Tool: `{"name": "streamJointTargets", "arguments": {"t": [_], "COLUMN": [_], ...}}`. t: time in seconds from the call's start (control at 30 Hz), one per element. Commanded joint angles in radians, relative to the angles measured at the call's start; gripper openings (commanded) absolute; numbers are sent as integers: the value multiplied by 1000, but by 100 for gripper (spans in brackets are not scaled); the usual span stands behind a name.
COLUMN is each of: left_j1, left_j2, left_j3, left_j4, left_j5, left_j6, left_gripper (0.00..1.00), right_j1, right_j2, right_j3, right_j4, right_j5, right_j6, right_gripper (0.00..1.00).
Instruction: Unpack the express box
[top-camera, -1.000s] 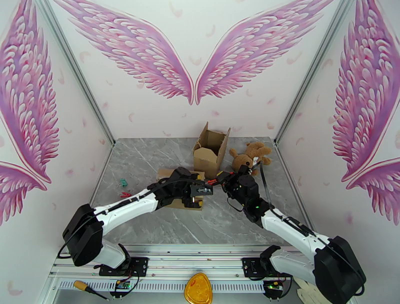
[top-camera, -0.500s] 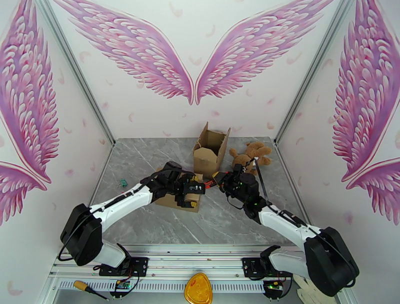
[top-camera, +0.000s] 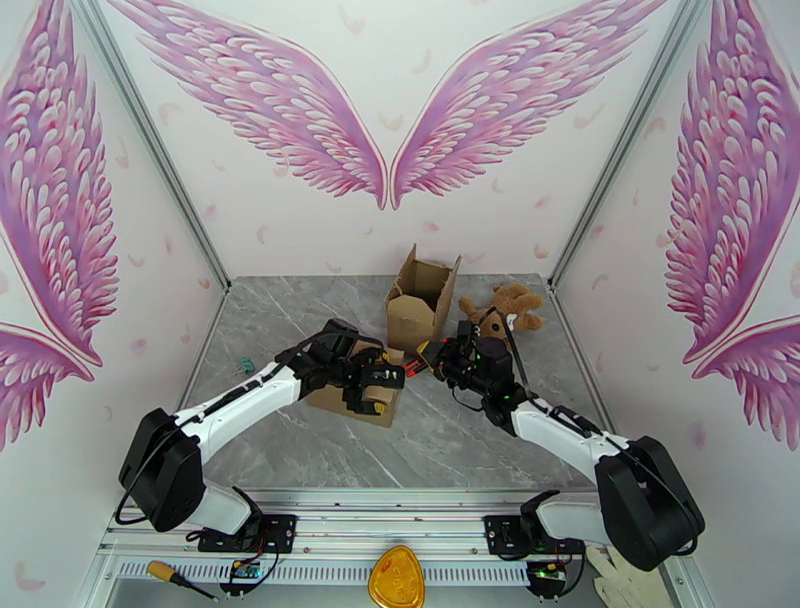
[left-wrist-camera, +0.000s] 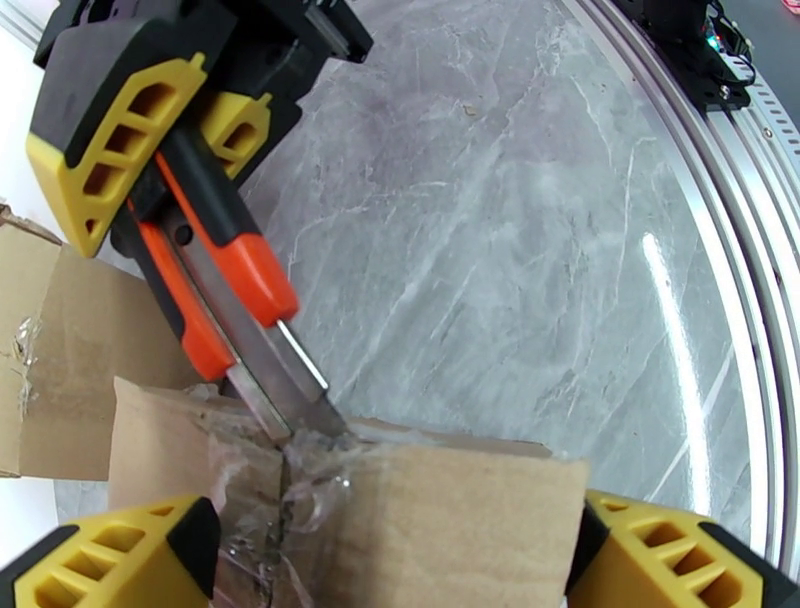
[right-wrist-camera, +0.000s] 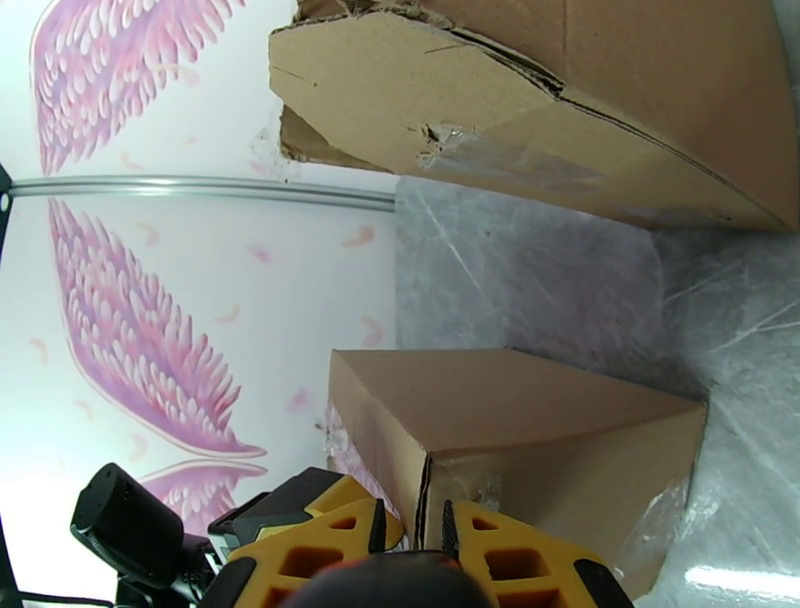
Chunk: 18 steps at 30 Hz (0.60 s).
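A flat, taped cardboard express box (top-camera: 335, 395) lies mid-table. My left gripper (top-camera: 372, 385) clamps its right end. In the left wrist view its yellow fingers (left-wrist-camera: 110, 550) press on both sides of the box (left-wrist-camera: 450, 520). My right gripper (top-camera: 435, 357) reaches in from the right, shut on an orange utility knife (left-wrist-camera: 225, 300). The blade tip rests on the torn, taped seam at the box's top edge. From the right wrist, the box (right-wrist-camera: 540, 440) sits just beyond my right gripper (right-wrist-camera: 425, 540).
An opened, empty-looking carton (top-camera: 420, 300) stands upright behind the box, and shows as the flap (right-wrist-camera: 560, 110) in the right wrist view. A brown teddy bear (top-camera: 505, 305) lies to its right. Small green and red bits (top-camera: 245, 365) sit at the left. Grey marble table (top-camera: 440, 440) lies bare in front.
My left gripper is still on the box's end. My right gripper has moved left and farther in, bringing the knife blade to the box's seam.
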Motion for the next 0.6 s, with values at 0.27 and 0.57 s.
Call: {"name": "streamJointTargets", "arguments": {"t": [0.27,0.57], "left_j1": [41,56], "left_j2": [44,25], "left_j3": [64,43], "left_j4": [180,244], "left_j5": [-132,-263], "left_j6": [-65,-146], "left_gripper": [89,88], "right_j1": [81,81], "right_j2": [42,-45], "right_j3": [-30,-19], "right_j4": [-131,-350], "right_j5": [-160,-153], "right_j6": [-11,3], "right_gripper": [0,0]}}
